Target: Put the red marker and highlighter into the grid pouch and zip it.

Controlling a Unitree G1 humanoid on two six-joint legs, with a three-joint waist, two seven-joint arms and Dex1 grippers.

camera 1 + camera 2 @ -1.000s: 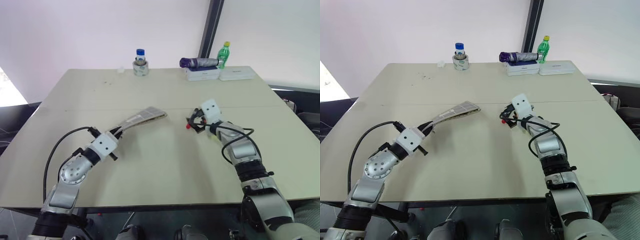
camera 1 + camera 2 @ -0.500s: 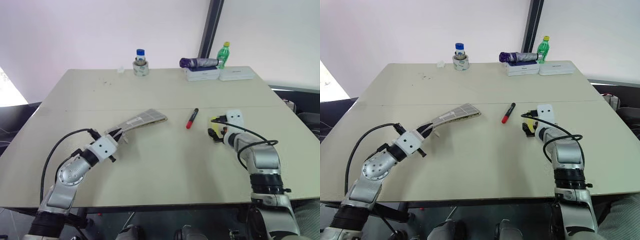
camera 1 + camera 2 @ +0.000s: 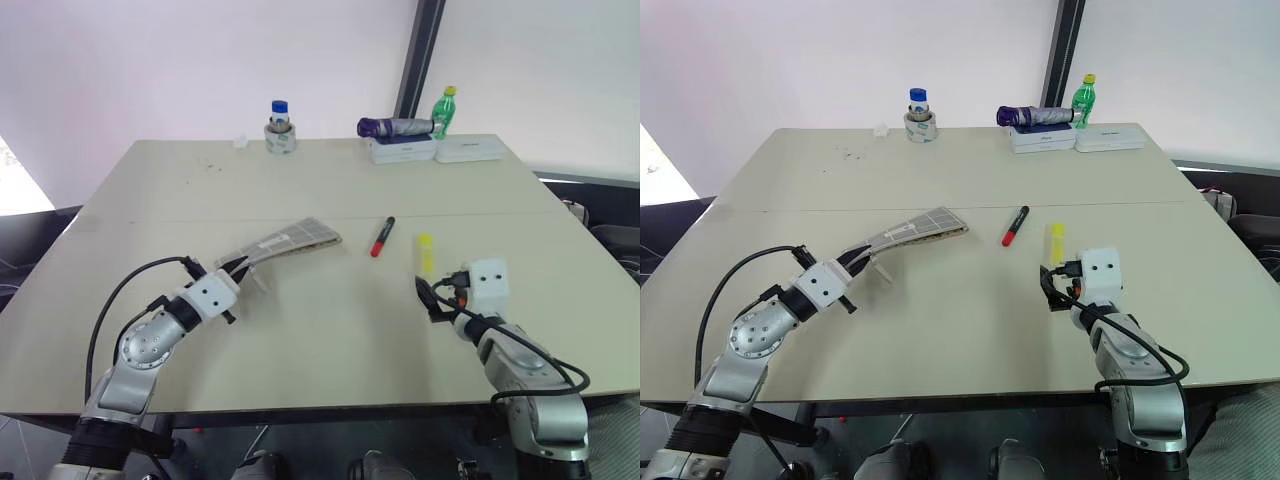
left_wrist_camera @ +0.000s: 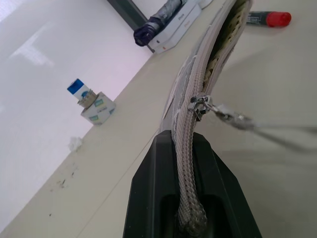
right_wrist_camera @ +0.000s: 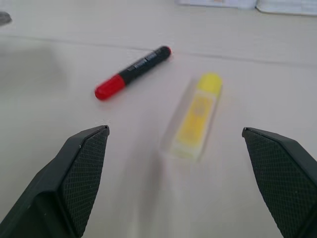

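The red marker point(image 3: 383, 237) lies flat on the table just past its middle, with the yellow highlighter point(image 3: 425, 253) beside it to the right. My right gripper point(image 3: 431, 298) hovers open nearer the front edge. The highlighter point(image 5: 197, 115) lies ahead between its spread fingers, untouched, and the marker point(image 5: 132, 72) is farther off. The grid pouch point(image 3: 285, 240) slants up from the table at left of centre. My left gripper point(image 4: 183, 141) is shut on the pouch's point(image 4: 198, 94) near zipper edge. The zipper gapes past the metal slider.
Along the far edge stand a blue-capped bottle inside a tape roll point(image 3: 281, 127), a green bottle point(image 3: 446, 110) and a folded purple umbrella point(image 3: 395, 126) on white boxes point(image 3: 440, 148). Bare tabletop point(image 3: 330, 310) lies between my arms.
My right gripper has drawn back from the marker toward the front edge, staying open and uncovering the marker and highlighter. The left gripper keeps its hold on the pouch.
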